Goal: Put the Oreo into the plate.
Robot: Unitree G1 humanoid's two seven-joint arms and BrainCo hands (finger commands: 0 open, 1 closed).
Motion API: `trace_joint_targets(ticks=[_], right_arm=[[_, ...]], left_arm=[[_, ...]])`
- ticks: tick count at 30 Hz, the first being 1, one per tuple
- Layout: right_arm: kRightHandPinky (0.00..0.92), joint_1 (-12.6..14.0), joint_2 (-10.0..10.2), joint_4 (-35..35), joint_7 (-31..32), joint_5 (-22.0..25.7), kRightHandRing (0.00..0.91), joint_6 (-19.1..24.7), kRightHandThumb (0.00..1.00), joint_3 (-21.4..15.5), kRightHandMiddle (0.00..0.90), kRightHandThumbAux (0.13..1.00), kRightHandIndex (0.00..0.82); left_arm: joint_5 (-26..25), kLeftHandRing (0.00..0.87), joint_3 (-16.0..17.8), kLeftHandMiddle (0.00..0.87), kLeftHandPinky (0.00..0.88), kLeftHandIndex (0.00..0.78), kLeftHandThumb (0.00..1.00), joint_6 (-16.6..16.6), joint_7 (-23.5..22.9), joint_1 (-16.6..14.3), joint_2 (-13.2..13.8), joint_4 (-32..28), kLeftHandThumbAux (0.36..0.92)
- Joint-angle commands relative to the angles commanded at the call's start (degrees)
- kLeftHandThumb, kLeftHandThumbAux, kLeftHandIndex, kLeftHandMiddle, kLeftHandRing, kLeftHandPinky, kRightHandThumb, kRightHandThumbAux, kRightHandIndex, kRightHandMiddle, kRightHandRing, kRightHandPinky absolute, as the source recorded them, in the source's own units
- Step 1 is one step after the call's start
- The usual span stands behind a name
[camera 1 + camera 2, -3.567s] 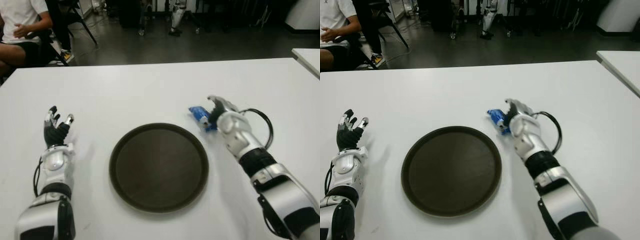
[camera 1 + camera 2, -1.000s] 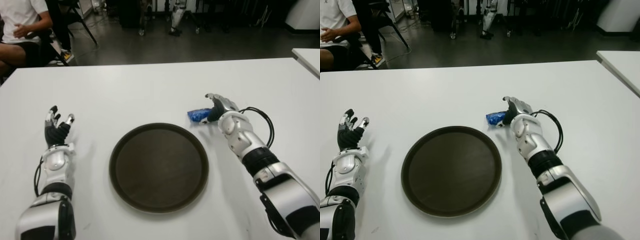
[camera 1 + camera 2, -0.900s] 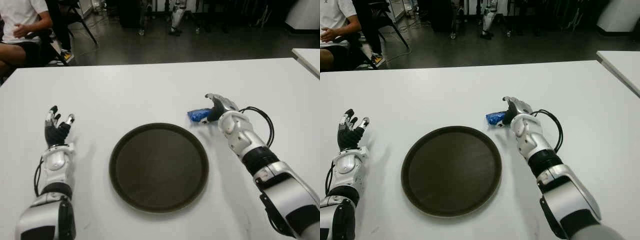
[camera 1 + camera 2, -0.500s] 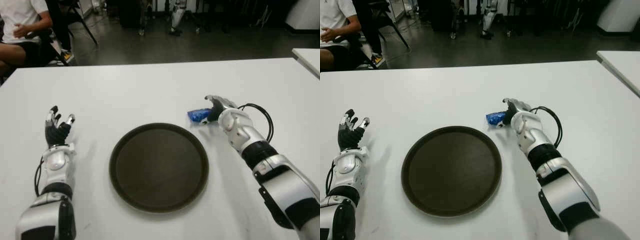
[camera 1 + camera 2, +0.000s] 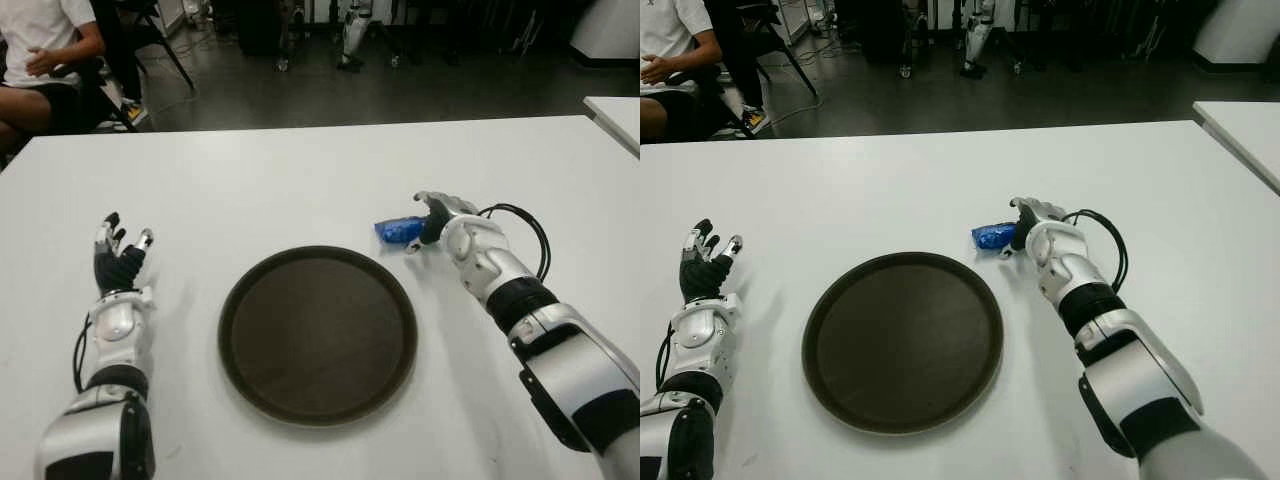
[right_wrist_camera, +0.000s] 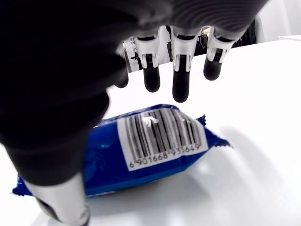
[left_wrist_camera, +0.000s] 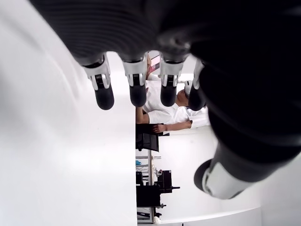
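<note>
Oreo pack (image 6: 141,150) turned nearly level — right hand (image 5: 440,215) lower, fingers unclosed

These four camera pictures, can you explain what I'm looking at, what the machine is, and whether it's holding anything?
It is a humanoid robot with two arms ending in fingered hands. Two pictures come from cameras in its head, looking down at a white table. The other two come from cameras on each wrist, looking past the fingers.

On the table lies a round dark plate, with nothing in it. Just beyond its far right edge is a blue Oreo packet. The right hand is over the packet, fingers spread, thumb beside it; the right wrist view shows the packet lying on the table, not yet gripped. The left hand shows left of the plate, open and holding nothing.
</note>
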Motion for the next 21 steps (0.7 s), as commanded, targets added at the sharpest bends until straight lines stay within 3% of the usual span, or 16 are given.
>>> trace_joint_targets(ticks=[13, 21], right_arm=[[0.09, -1.31, -1.43, 1.87, 1.39, -1.06, 0.167, -2.07, 0.0, 1.8, 0.154, 0.873, 0.154], [0.101, -1.81, -3.08, 2.56, 2.02, -2.33, 0.158, -5.75, 0.0, 3.75, 0.14, 0.887, 0.142]], left_arm=[[0.51, 0.0, -0.36, 0.0, 0.002, 0.0, 0.0, 0.35, 0.75, -0.14, -0.15, -0.1, 0.746], [0.79, 0.0, -0.74, 0.0, 0.002, 0.0, 0.0, 0.14, 1.09, 0.01, -0.42, -0.35, 0.751]])
